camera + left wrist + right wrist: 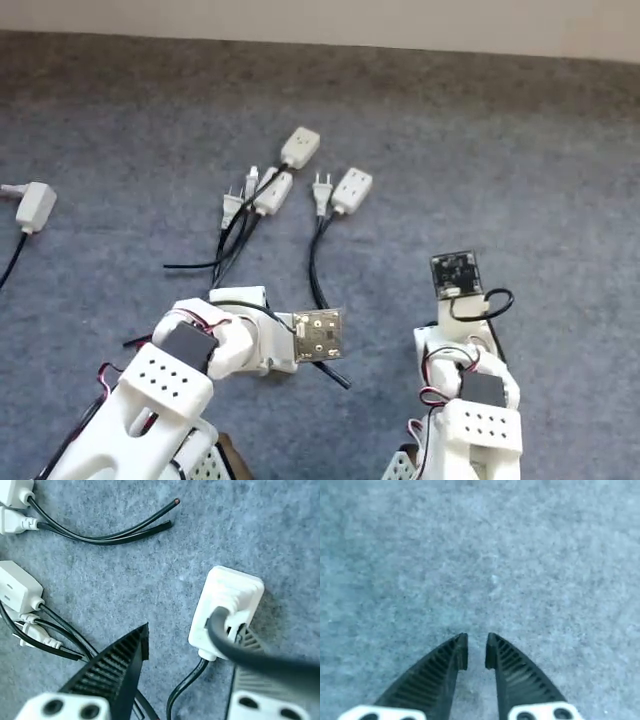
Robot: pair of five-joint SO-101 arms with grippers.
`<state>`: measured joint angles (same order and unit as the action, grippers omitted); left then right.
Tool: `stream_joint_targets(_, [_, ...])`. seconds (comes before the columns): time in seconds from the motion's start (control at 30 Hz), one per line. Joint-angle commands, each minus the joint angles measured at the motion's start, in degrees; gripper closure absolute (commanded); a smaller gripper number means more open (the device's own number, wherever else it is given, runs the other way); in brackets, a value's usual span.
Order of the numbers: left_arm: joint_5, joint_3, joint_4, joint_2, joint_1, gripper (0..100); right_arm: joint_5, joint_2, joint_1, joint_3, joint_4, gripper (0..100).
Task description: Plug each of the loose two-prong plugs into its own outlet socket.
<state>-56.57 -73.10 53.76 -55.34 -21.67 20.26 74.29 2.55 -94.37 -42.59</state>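
Right now my left gripper (194, 631) stands partly open over the grey carpet (150, 555). The white boxy plastic outlet socket (227, 605) lies in the gap, close against one finger, with its long axis roughly along my fingers and its black cord (182, 687) trailing toward my wrist. My right gripper (476, 647), nearly together on nothing, hangs over bare carpet, so the left is nearer.

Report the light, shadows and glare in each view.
High view: soft, even light on the carpet, with only faint shadows by the white sockets. Left wrist view: the white block on its cord is bright without glare and throws a soft shadow beside itself. Right wrist view: flat light on carpet ahead of the right gripper.
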Motion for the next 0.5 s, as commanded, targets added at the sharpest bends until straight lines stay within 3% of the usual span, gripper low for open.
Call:
stream_joint_targets(0.0, [0.4,-1.2,-1.1,0.1,-1.2,73,0.4,0.2,-0.9,-1.4,-0.7,94.8])
stream_joint_targets(0.07, [0.5,-1.6,-0.7,0.0,-2.2,73,0.8,-1.5,-0.9,-1.2,-0.7,94.8])
stream_joint_targets(0.23, [2.8,5.5,10.1,-0.5,-5.4,73,2.5,-9.4,-1.1,0.7,1.5,94.8])
stream_joint_targets(0.47, [10.3,20.2,15.6,0.7,-2.8,73,2.5,-21.9,-0.9,6.2,3.5,94.8])
